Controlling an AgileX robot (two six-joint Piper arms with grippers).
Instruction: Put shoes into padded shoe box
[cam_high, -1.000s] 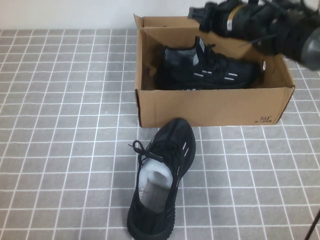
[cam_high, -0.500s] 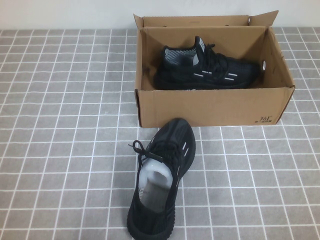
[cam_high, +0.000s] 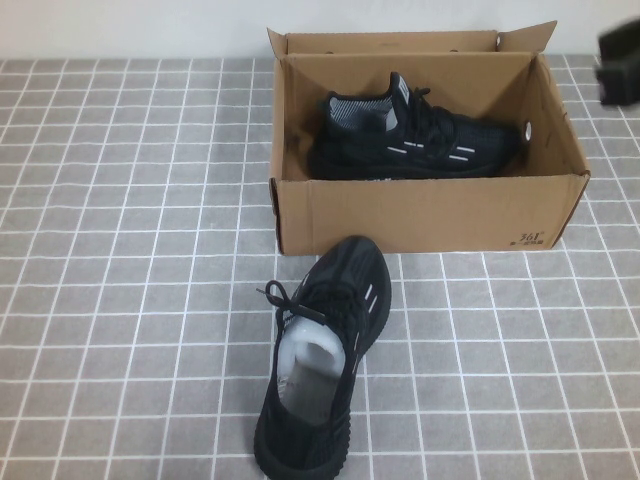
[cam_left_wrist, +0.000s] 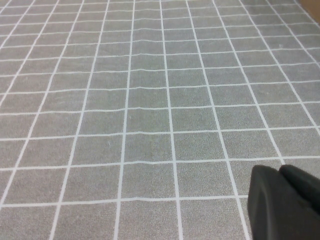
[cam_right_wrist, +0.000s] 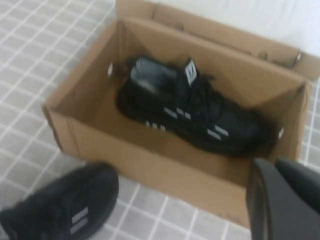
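The brown cardboard shoe box stands open at the back middle of the table. One black sneaker lies inside it on its sole, toe to the right; it also shows in the right wrist view. The other black sneaker lies on the table in front of the box, toe toward the box, and also shows in the right wrist view. My right gripper is shut and empty, raised off the box's right end; part of that arm shows in the high view. My left gripper is shut and empty over bare table.
The table is covered with a grey cloth with a white grid. The box's short flaps stand up at the back corners. A pale wall runs behind the box.
The right arm, which hung over the box's back right corner a second ago, has drawn away to the right; only a small part of it shows at the right edge now. Shoes and box have not moved.
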